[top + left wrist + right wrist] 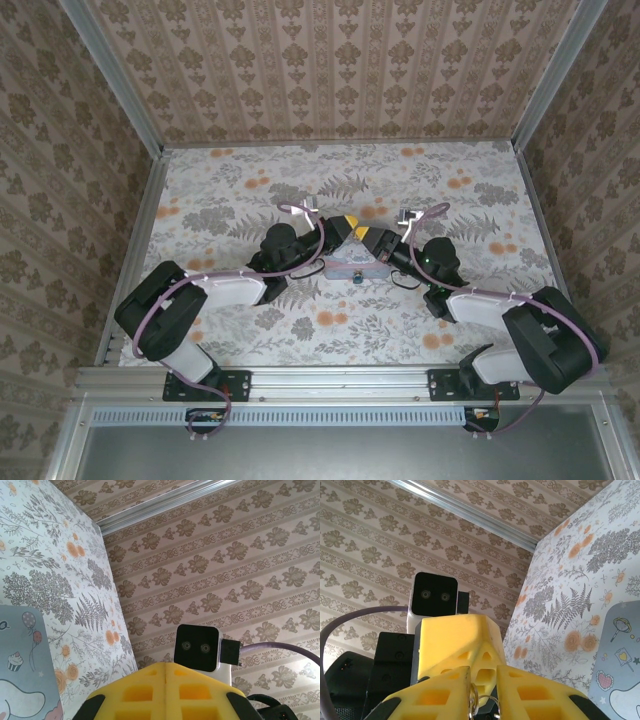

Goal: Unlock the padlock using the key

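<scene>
Broadly, the table [230,190] is lying open toward 12 o'clock, its cloth running bare up to the back wall [340,70], while metal rails [132,250] are hemming it in at 3, 6 and 9 o'clock. The tin [352,267] is sitting at the centre. The left claw [344,223] is hanging at the tin's 12 o'clock edge, its fingers pressed together on the key. The right claw [366,238] is hovering just beside it, part open around the key ring [475,700]. The padlock [357,279] is resting at the tin's 6 o'clock edge, with free cloth lying nearer than it.
</scene>
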You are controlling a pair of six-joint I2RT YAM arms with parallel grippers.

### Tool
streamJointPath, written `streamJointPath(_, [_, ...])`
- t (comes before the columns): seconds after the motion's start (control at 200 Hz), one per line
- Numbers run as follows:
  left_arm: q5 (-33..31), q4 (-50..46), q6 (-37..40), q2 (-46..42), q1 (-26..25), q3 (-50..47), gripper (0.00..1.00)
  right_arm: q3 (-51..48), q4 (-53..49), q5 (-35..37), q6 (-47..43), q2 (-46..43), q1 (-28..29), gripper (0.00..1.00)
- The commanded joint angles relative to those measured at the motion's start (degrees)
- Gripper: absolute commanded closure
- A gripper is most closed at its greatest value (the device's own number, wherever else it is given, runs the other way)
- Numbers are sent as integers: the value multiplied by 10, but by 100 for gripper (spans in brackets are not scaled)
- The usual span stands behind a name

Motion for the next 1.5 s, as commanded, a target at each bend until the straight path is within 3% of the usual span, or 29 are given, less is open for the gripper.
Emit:
streamJointPath(0.0, [1, 11, 16, -17, -4, 9, 100, 14, 25, -16, -5, 6, 5, 78])
streamJointPath(0.705, [0, 0, 23, -15, -5, 15, 100, -5, 36, -31, -9, 11, 8, 87])
streamJointPath(1.02, [-3, -3, 24, -15, -4, 14, 100, -11, 38, -41, -12, 8, 11, 83])
streamJointPath(1.32, [-3, -3, 25, -18, -5, 15, 100, -13, 29, -35, -16, 6, 12, 100])
streamJointPath(1.495, [-1, -3, 30, -22, -4, 12, 100, -20, 19, -5, -14, -2, 11, 100])
